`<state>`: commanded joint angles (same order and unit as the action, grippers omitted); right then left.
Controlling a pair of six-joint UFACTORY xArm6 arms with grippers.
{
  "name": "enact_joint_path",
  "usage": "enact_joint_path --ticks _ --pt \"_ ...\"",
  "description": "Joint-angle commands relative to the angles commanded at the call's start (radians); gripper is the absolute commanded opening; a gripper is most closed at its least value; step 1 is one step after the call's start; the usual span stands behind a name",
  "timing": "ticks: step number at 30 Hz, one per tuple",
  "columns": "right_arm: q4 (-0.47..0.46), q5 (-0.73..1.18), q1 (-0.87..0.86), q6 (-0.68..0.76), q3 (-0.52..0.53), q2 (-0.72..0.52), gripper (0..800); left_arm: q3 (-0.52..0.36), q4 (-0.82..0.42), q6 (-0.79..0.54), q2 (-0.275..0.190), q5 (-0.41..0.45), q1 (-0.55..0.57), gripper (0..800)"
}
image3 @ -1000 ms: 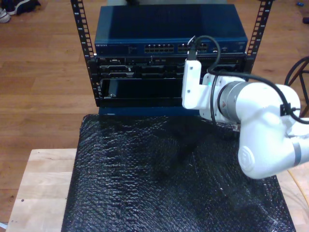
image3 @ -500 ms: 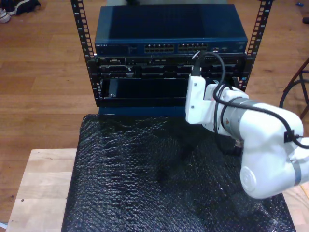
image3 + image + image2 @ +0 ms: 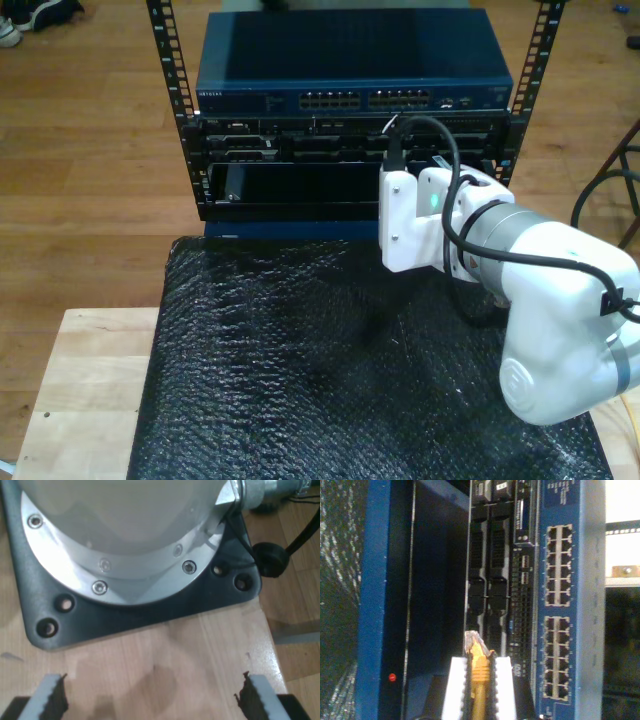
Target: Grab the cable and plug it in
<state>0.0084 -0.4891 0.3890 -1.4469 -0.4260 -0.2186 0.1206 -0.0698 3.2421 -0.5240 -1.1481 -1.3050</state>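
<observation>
Now my second hand [image 3: 480, 680] grips one cable [image 3: 479, 672] (w/ plug); my first hand [image 3: 150, 700] gapes empty.

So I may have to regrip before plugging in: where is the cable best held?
Judging by its pose, on the orange boot just behind the clear plug, coming from behind it, pads on its flat sides as my second hand holds it now, tip free toward the switch.

Glossy white arm [image 3: 560, 330] (black cable [image 3: 455, 200] looped)
</observation>
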Motion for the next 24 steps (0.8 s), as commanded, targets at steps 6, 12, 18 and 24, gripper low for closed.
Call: enact_joint_path --ticks 6,12,18,24 --pt "0.003 -0.037 -0.003 -0.020 -0.029 0.052 0 0.000 0.000 0.000 0.000 0.000 0.000 800" --pt "0.008 -0.037 -0.003 -0.020 -0.129 0.129 0 0.000 0.000 0.000 0.000 0.000 0.000 800" --pt "0.003 -0.043 0.002 -0.018 -0.127 0.144 0 0.000 0.000 0.000 0.000 0.000 0.000 800" --pt "0.006 -0.150 0.000 -0.023 -0.130 0.184 0 0.000 0.000 0.000 0.000 0.000 0.000 800"
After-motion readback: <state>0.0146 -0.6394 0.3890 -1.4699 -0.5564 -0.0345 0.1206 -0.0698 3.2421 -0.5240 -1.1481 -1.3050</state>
